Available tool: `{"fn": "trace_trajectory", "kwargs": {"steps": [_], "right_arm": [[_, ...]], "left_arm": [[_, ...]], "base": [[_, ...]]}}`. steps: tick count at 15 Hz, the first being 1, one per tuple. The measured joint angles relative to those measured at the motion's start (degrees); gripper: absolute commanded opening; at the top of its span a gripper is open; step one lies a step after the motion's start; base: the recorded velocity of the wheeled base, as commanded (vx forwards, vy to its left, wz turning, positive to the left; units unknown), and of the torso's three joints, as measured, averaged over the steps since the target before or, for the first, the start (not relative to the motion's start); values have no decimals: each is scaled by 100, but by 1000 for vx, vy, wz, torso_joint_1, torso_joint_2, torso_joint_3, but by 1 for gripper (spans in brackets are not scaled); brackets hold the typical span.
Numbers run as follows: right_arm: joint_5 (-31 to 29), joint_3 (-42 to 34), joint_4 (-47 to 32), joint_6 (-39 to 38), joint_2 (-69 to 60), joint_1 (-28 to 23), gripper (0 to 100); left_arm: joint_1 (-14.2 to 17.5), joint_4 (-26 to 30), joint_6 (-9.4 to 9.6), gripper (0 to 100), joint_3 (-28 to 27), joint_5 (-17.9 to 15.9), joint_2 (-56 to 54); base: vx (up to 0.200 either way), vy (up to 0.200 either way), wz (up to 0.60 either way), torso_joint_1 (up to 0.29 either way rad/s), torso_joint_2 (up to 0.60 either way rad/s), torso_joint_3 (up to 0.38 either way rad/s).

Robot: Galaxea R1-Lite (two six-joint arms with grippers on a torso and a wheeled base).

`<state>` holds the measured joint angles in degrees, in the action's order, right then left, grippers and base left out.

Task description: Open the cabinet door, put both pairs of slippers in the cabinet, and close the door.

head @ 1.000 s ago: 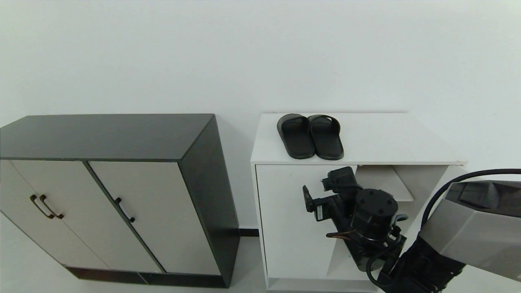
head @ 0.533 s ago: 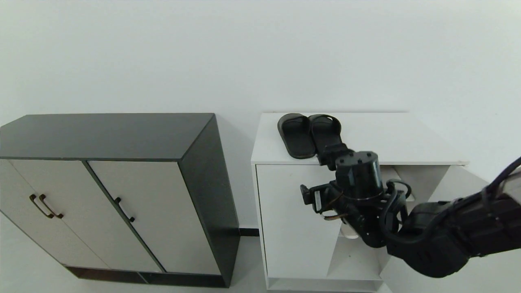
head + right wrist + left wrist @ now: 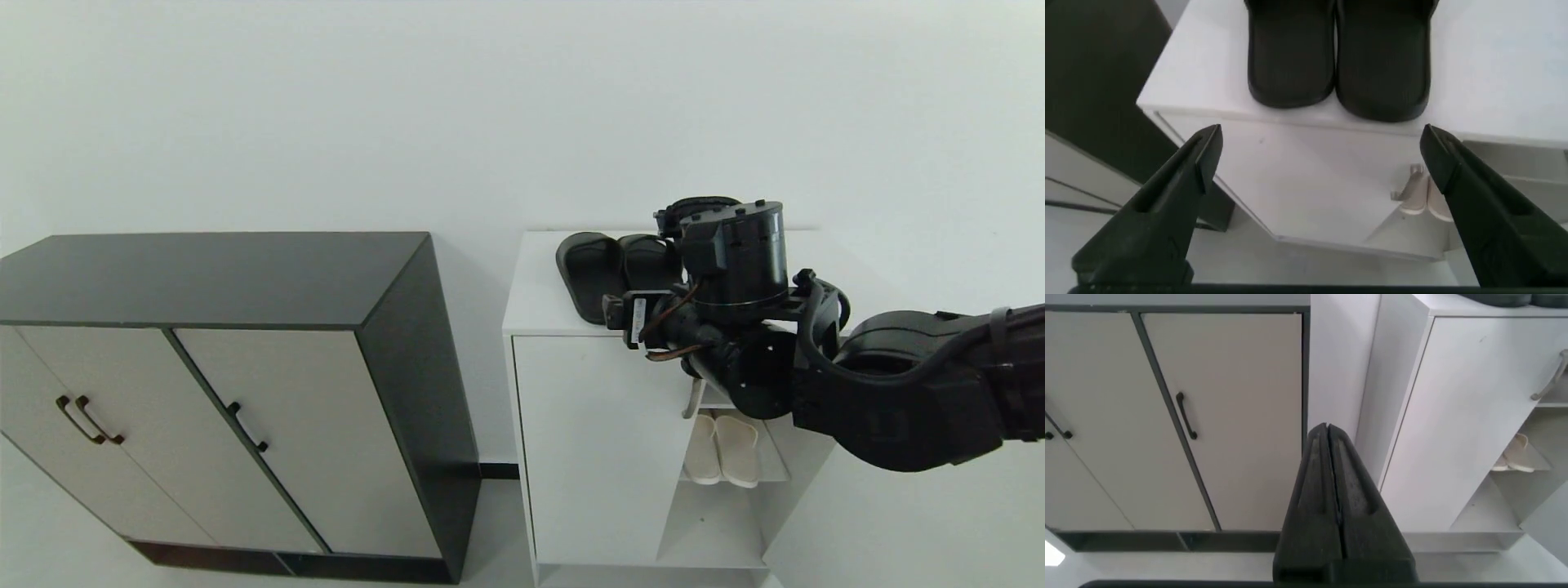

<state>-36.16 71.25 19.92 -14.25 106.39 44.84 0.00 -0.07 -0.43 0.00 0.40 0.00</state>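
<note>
In the head view, your right arm (image 3: 816,359) has climbed within the last second from in front of the tall white shelf unit (image 3: 596,441) to its top. The wrist now sits just beside the pair of black rubber slide slippers (image 3: 594,273) lying there. That lift has uncovered the pair of flat white slippers (image 3: 722,449) on an inner shelf. The dark cabinet with three pale grey doors (image 3: 245,392) stands shut. In the left wrist view, the left gripper (image 3: 1328,437) is pressed together on nothing, facing the gap between the two units. In the right wrist view, the right gripper (image 3: 1321,137) is spread wide and empty, short of the black slippers' near ends. This looks like the approach to a pick.
</note>
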Motion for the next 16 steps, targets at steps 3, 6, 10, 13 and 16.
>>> {"fn": "trace_trajectory", "kwargs": {"steps": [3,6,10,13,16], "right_arm": [[0,5,118,-6,85,-99,100],[4,-1,306,5,249,-176,100],[37,7,572,82,519,-241,100],[79,44,994,341,780,-302,100],[94,291,1059,385,1067,-418,100]], "left_arm": [[0,2,0,0,0,2,0],[-5,0,0,0,0,2,0],[0,0,-22,0,0,0,0],[0,0,-30,0,0,2,0],[0,0,-33,0,0,13,0]], "base": [[200,0,0,12,4,1],[200,0,0,2,5,5],[0,0,0,0,0,0],[0,0,0,0,0,0],[0,0,0,0,0,0]]}}
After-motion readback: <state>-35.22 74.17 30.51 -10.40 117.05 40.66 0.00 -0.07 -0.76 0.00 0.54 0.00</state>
